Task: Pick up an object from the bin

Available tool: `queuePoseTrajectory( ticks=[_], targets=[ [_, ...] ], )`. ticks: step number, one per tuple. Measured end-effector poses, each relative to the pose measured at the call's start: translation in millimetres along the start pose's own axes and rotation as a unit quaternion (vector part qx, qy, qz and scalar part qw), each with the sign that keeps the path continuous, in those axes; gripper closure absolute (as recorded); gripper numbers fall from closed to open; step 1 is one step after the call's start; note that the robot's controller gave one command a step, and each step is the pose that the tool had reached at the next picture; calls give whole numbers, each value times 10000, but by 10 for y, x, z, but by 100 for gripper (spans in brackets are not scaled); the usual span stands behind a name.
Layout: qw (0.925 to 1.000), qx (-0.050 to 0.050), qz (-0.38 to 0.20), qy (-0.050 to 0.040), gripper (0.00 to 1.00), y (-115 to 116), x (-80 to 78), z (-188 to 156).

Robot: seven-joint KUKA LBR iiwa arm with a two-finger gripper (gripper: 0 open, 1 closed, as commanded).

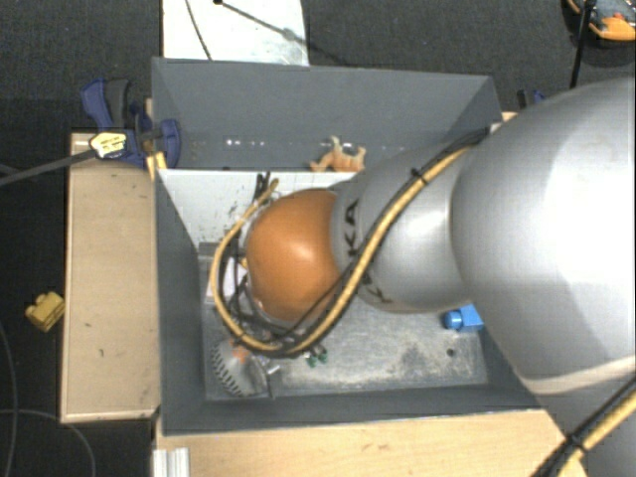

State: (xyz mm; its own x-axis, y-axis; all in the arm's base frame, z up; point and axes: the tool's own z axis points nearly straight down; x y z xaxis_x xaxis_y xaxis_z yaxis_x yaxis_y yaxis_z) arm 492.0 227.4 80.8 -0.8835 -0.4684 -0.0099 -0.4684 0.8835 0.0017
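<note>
- The grey bin [184, 296] has a steep left wall, and the work is happening in its front-left corner, close against that wall.
- A silvery ribbed thing [231, 371] lies in that corner on the bin floor. It is the nearest thing to the gripper and so the likeliest pick, though it may instead be part of the tool.
- The gripper [248, 351] is low over that corner, just beside the silvery thing. The orange cover [288, 251] on the wrist hides it from above, so it cannot be told whether the claw is apart, together or clamped on anything.
- Yellow and black cables [224, 266] loop around the cover, near the left wall. They could rub or snag on the wall if the wrist shifts further left.
- A small green piece [316, 358] lies on the floor just right of the gripper. A sideways sweep could knock it away.
- A tan thing [338, 155] sits against the back wall, well apart from the gripper.
- A blue thing [462, 318] lies at the right, partly under the arm [517, 227].
- The main risk is a grasp so tight in the corner that one side of the claw meets the wall or floor first. The thing would then be pushed away rather than enclosed.
</note>
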Motion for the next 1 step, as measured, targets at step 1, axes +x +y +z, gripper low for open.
queuePoseTrajectory(
  ticks=[1],
  targets=[
    [10000, 2, 4, 0, 100, 0, -11, -27]
  ],
)
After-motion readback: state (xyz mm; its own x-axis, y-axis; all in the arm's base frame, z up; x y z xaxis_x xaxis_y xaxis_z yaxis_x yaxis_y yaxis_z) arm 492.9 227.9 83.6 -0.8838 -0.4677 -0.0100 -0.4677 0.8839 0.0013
